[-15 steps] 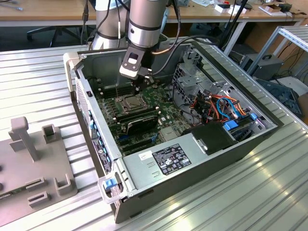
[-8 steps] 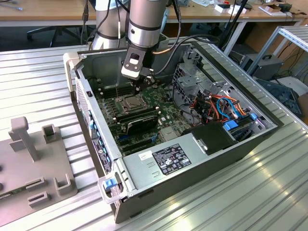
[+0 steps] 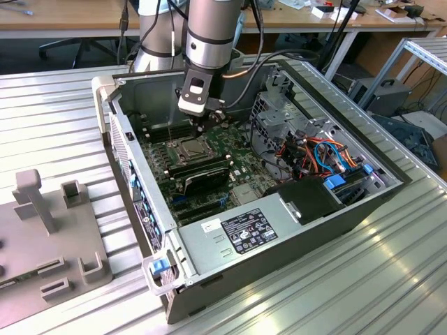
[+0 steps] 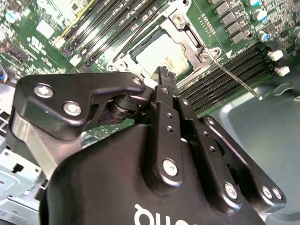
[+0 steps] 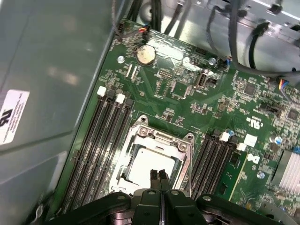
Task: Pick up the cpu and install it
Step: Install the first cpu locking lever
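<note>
- The cpu (image 5: 140, 164) lies flat in its socket (image 5: 140, 133) on the green motherboard (image 5: 187, 93). Its dull silver top faces up and the socket's metal frame borders it on all sides.
- In both wrist views the gripper (image 5: 158, 174) hangs just above the cpu (image 4: 161, 56), with the tips over the chip's edge. I cannot tell whether they touch it.
- The two black fingers (image 5: 153, 174) are pressed together tip to tip, with nothing between them.
- On the exterior view's clock face, the socket sits at about 7 o'clock from the gripper (image 3: 204, 123) and close under it.
- Rows of black memory slots (image 5: 98, 140) flank the socket on two sides.
- In the second wrist view a thin metal lever (image 4: 234, 79) slants away from a socket corner.
- The arm (image 3: 209, 35) comes down from 12 o'clock in the exterior view. Its wrist is near upright and the gripper points down into the open computer case (image 3: 140, 181), which lies on the ribbed metal worktop (image 3: 70, 112).
</note>
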Robot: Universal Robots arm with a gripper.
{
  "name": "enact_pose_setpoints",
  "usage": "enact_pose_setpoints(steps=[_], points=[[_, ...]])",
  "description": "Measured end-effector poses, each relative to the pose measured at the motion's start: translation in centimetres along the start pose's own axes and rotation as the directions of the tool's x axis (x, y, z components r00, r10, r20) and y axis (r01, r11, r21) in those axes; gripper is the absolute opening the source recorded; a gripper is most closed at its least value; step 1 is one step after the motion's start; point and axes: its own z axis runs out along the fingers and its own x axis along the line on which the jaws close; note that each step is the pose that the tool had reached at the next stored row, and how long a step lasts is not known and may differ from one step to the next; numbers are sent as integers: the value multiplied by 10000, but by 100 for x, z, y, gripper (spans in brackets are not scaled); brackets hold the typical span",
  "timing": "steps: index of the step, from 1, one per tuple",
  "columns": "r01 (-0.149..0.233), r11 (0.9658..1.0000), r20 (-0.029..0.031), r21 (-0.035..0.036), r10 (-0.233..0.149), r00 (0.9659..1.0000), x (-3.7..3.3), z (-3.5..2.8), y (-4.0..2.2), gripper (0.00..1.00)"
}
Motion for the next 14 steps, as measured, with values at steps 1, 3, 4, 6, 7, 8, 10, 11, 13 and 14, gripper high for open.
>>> enact_pose_setpoints(steps=[1,3,4,6,7,8,10,11,13,14], points=[[376,9993,-5,-12,-376,9993,0,0,0,11],[750,9972,-9,-24,-750,9972,0,0,0,11],[947,9955,-11,-30,-947,9955,0,0,0,11],[1298,9915,-15,-41,-1298,9915,0,0,0,11],[1674,9859,-18,-54,-1674,9859,0,0,0,11],[1863,9825,-20,-59,-1863,9825,0,0,0,11],[2199,9755,-22,-71,-2199,9755,0,1,0,11],[2201,9755,-22,-71,-2201,9755,0,1,0,11],[2203,9754,-22,-71,-2203,9754,0,1,0,11],[2204,9754,-22,-71,-2205,9754,0,1,0,11]])
